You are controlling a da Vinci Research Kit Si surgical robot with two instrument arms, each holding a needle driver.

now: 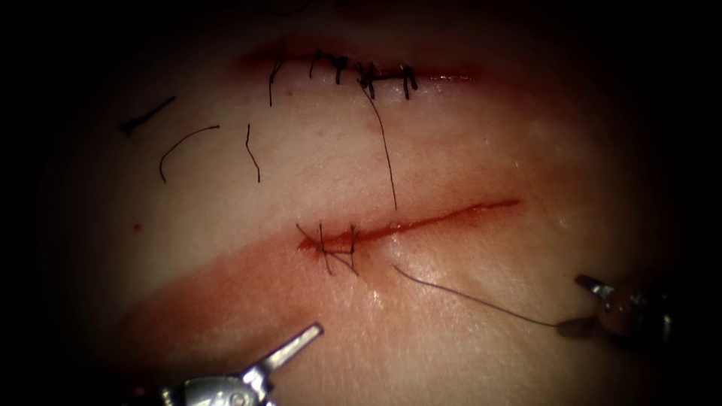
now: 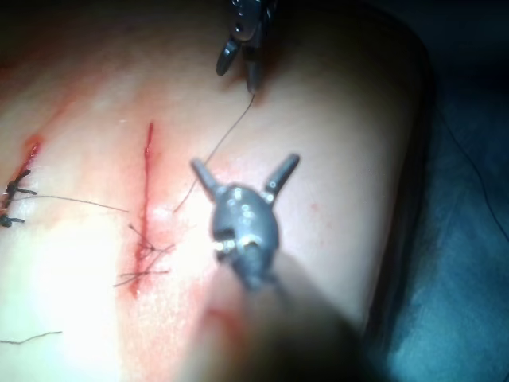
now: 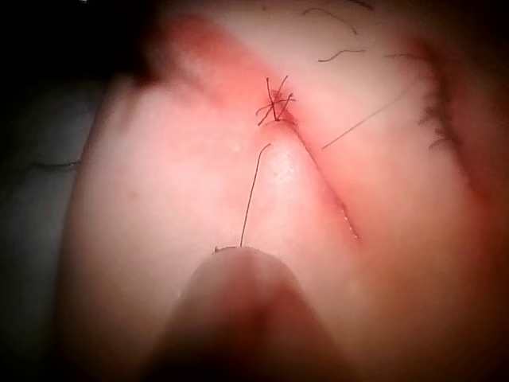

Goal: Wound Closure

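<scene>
- Left tool point(image 1: 297, 347) is seen low in the endoscope view with nothing held; in the left wrist view point(image 2: 243, 172) its two jaws are spread wide in a V, just off the thread.
- Right tool point(image 1: 583, 304) sits at the right edge of the endoscope view, and the thread point(image 1: 474, 299) is at the tip of one jaw only, so the jaws are apart, not pressed together on it. In the left wrist view point(image 2: 242, 68) the strand is seen hanging from that one jaw.
- From the right tool the thread runs up and left across the tissue point(image 1: 451, 150) and goes into it just below the open cut point(image 1: 444, 218), to the right of the stitches point(image 1: 331, 244) already placed at the cut's left end.
- No needle can be made out, so whether it is in the tissue can't be told.
- A second, fully stitched cut point(image 1: 361, 71) lies further up, with one long tail trailing down toward the open cut.
- Loose cut ends of thread point(image 1: 184, 146) are scattered on the tissue at upper left.
- Red fluid point(image 1: 248, 289) is smeared in a band below and left of the open cut.
</scene>
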